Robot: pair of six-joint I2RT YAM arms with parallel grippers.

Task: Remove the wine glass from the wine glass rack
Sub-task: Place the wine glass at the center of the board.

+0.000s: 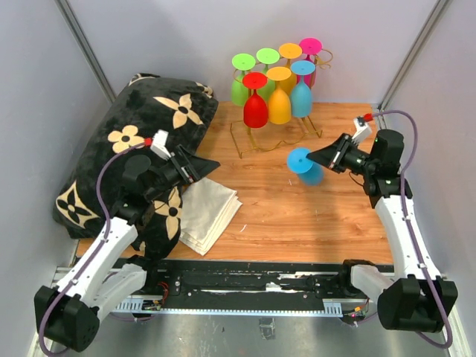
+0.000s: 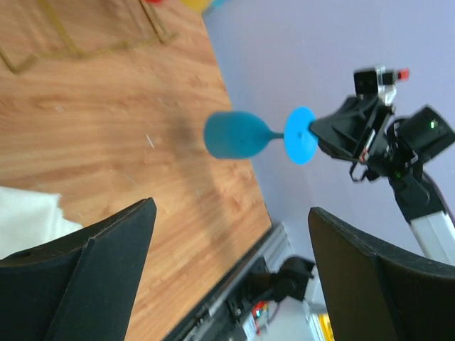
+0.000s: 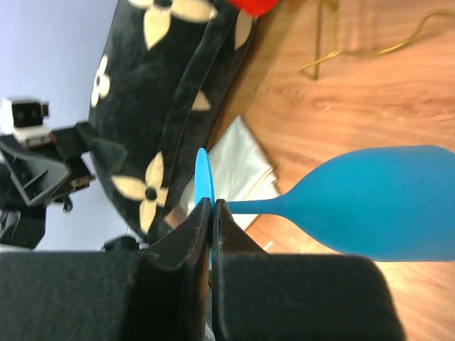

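My right gripper (image 1: 313,158) is shut on the round foot of a blue wine glass (image 1: 305,165), holding it upside down above the wooden table, away from the rack. In the right wrist view the jaws (image 3: 212,206) pinch the thin foot disc, and the bowl (image 3: 384,202) points right. The gold wire wine glass rack (image 1: 239,145) stands at the back with several coloured glasses hanging upside down, among them a red one (image 1: 255,110). Over the pillow's edge at the left, my left gripper (image 1: 213,163) is open and empty. It faces the blue glass (image 2: 231,135) from a distance.
A black pillow with cream flowers (image 1: 141,134) fills the left side of the table. A folded white cloth (image 1: 208,212) lies beside it, under the left gripper. Grey walls close the table in on three sides.
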